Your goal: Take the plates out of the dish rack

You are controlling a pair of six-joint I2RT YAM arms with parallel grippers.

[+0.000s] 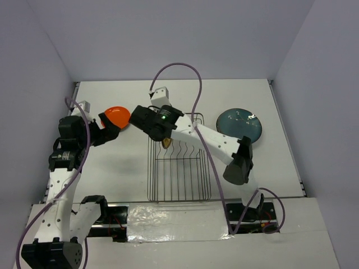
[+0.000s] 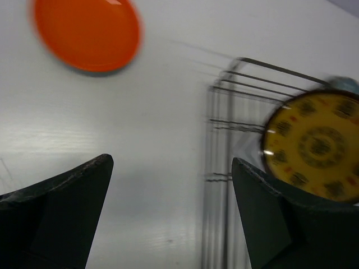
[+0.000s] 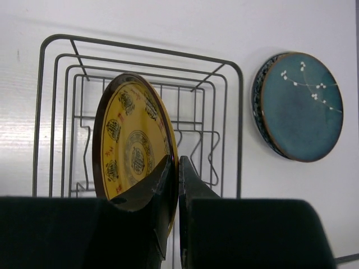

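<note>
The yellow patterned plate (image 3: 132, 143) stands on edge over the wire dish rack (image 3: 56, 84), and my right gripper (image 3: 176, 159) is shut on its rim. From above, that plate (image 1: 167, 143) shows only as a small sliver under the right gripper (image 1: 164, 139) at the rack's (image 1: 179, 185) far end. An orange plate (image 1: 118, 115) lies flat on the table left of the rack. A dark teal plate (image 1: 240, 124) lies flat to the rack's right. My left gripper (image 2: 171, 159) hangs open over bare table between the orange plate (image 2: 87, 33) and the rack (image 2: 224, 112), holding nothing.
White walls close in the table at the back and on both sides. The right arm's forearm (image 1: 213, 143) reaches diagonally across the rack's far right corner, and its purple cable (image 1: 185, 70) loops above it. The left arm (image 1: 64, 157) stands along the table's left edge.
</note>
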